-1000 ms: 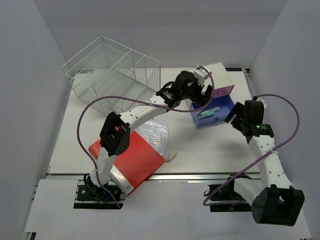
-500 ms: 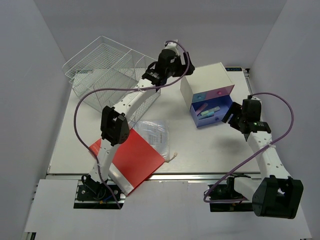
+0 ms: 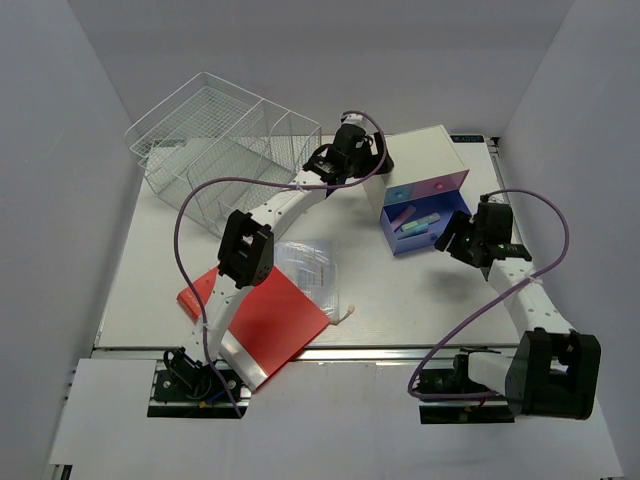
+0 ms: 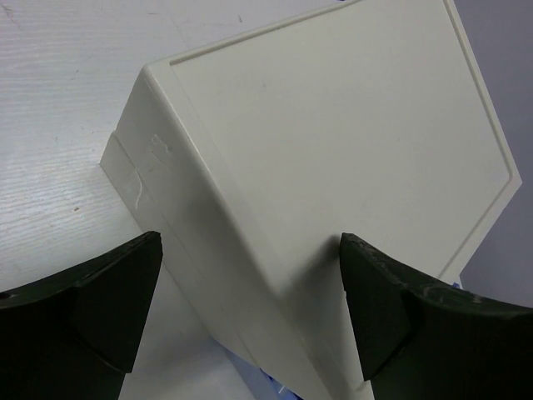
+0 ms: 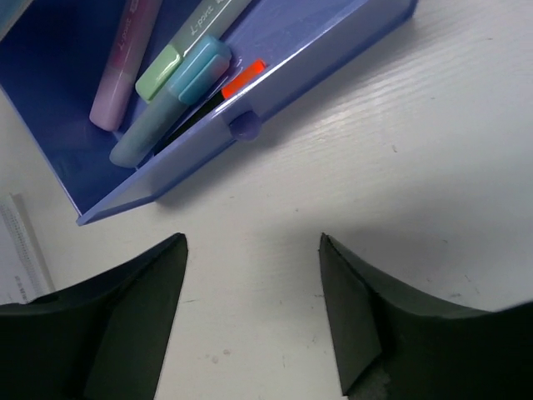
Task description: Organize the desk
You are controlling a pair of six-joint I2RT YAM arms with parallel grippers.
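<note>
The white desk carries a white drawer box at the back right. Its blue drawer is pulled out under a pink drawer front. My left gripper is open at the box's back left corner. In the left wrist view the left gripper straddles the box's top edge. My right gripper is open just in front of the blue drawer. In the right wrist view the right gripper has bare desk between its fingers, with the drawer's knob ahead. Pens lie in the drawer.
A white wire basket stands at the back left. A red folder lies at the front left, with a clear plastic bag partly under it and a small white item beside it. Walls close in on three sides.
My left arm has swung from above the blue drawer to the box's back left corner. My right gripper has moved closer to the blue drawer's front and its jaws have narrowed a little.
</note>
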